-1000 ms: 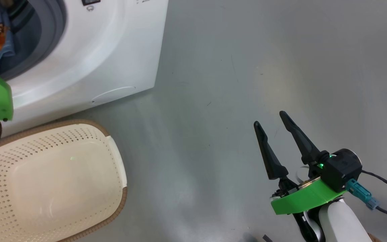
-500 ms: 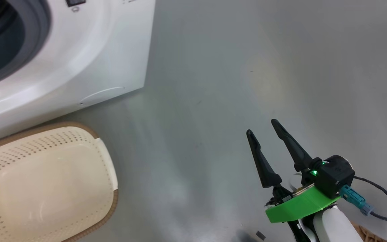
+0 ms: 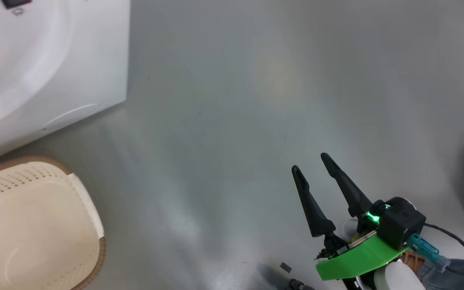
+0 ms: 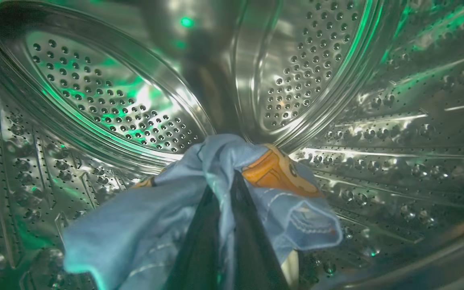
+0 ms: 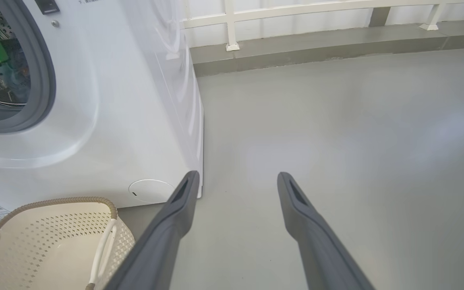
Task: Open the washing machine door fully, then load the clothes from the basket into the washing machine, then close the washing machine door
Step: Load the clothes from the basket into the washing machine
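Left end effector (image 4: 227,189) is deep inside the steel drum (image 4: 107,104) of the washing machine (image 5: 135,100). Its fingers are pinched almost together on a fold of the clothes (image 4: 155,225), light blue with an orange print, which bunch round the fingers and droop toward the drum wall. Right end effector (image 3: 311,162) is spread wide with nothing in it, over the floor (image 3: 224,100), well apart from the machine. The basket (image 3: 34,225) sits just beside the machine front; the part in view holds nothing. The fabric looks light, soft and limp, so it'll likely sag and could cling to the fingers on letting go. A bunched fold is the sensible grab spot.
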